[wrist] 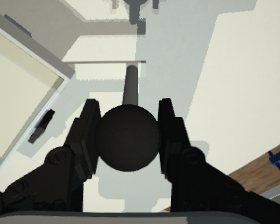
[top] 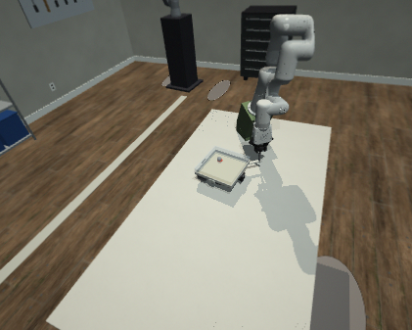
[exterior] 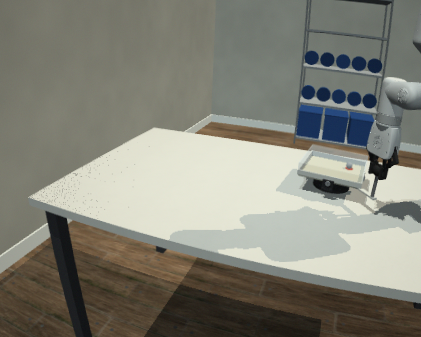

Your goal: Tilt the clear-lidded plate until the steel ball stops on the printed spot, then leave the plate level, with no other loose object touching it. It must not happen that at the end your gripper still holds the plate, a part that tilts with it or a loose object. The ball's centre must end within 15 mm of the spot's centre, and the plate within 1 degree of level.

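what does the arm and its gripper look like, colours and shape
The arm is glossy white with thick rounded links and bulbous joints. Its gripper is black, with two chunky angular fingers showing round screw heads near their bases. No cables or markings visible.
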{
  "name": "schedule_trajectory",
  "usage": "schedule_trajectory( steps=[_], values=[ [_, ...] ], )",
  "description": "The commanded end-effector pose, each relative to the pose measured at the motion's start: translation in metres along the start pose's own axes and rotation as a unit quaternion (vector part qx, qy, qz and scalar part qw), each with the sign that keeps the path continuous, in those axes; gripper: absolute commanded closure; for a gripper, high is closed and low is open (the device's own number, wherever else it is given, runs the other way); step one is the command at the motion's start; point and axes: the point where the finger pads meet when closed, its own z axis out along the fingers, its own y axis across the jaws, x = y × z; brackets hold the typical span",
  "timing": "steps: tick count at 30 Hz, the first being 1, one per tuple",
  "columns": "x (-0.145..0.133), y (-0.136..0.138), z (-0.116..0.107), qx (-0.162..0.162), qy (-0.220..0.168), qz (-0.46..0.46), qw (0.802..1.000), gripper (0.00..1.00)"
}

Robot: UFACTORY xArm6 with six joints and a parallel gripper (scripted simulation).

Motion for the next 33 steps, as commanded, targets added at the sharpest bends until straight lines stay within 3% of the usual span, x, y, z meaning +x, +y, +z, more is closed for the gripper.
schedule_trajectory(
  steps=[1,33],
  values=[
    [0.0020,-0.0003,0.0002,0.000,0.002,0.000,1.000,1.00],
    [-0.0015,-0.0005,-0.0005,0.000,0.002,0.000,1.000,1.00]
  ],
)
